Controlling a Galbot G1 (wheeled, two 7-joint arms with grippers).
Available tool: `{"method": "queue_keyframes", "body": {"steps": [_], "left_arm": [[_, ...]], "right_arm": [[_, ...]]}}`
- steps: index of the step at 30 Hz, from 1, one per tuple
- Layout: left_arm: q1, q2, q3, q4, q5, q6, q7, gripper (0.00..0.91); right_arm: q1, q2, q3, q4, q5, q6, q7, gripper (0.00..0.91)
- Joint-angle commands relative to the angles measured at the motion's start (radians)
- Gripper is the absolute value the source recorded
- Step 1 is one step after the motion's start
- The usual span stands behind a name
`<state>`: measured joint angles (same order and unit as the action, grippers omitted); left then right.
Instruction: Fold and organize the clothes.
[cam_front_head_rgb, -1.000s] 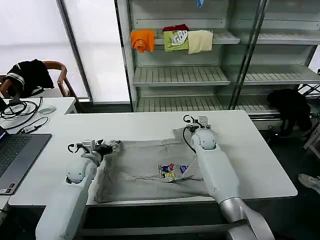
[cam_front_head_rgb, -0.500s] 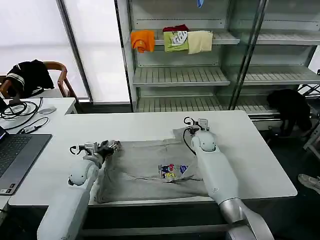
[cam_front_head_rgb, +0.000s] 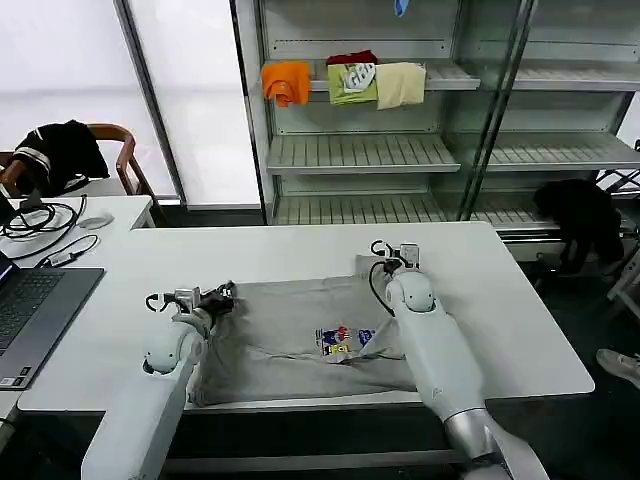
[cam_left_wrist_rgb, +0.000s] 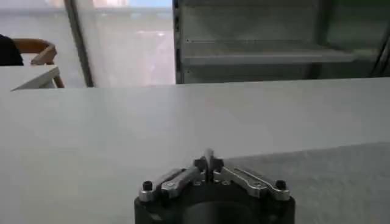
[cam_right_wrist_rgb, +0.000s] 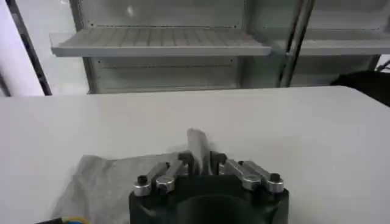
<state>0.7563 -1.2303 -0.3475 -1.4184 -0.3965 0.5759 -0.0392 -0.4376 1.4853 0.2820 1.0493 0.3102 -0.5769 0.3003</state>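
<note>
Grey T-shirt (cam_front_head_rgb: 300, 335) with the multicoloured square print is lying spread on the white table (cam_front_head_rgb: 520, 330), left gripper (cam_front_head_rgb: 222, 296) and right gripper (cam_front_head_rgb: 398, 254) each pinching shut on a far corner, likely holding the edge taut to fold it.

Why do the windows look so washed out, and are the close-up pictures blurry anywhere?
Head view: daylight blows out the window panes to plain white, while the white table and grey T-shirt are evenly lit with soft shadows. Left wrist view: the left claw at the picture's edge is soft and the shelving behind is hazy. Right wrist view: the shelf looks sharper.
</note>
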Motion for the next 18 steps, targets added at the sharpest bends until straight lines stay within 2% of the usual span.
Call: {"method": "queue_keyframes", "body": {"steps": [1, 18], "left_arm": [[0.001, -0.004, 0.001, -0.003, -0.001, 0.001, -0.001, 0.01], [0.093, 0.015, -0.01, -0.246, 0.024, 0.0, 0.007, 0.01]], "right_arm": [[-0.034, -0.015, -0.002, 0.097, 0.029, -0.003, 0.004, 0.0], [-0.187, -0.049, 0.026, 0.499, 0.045, -0.005, -0.004, 0.0]]}}
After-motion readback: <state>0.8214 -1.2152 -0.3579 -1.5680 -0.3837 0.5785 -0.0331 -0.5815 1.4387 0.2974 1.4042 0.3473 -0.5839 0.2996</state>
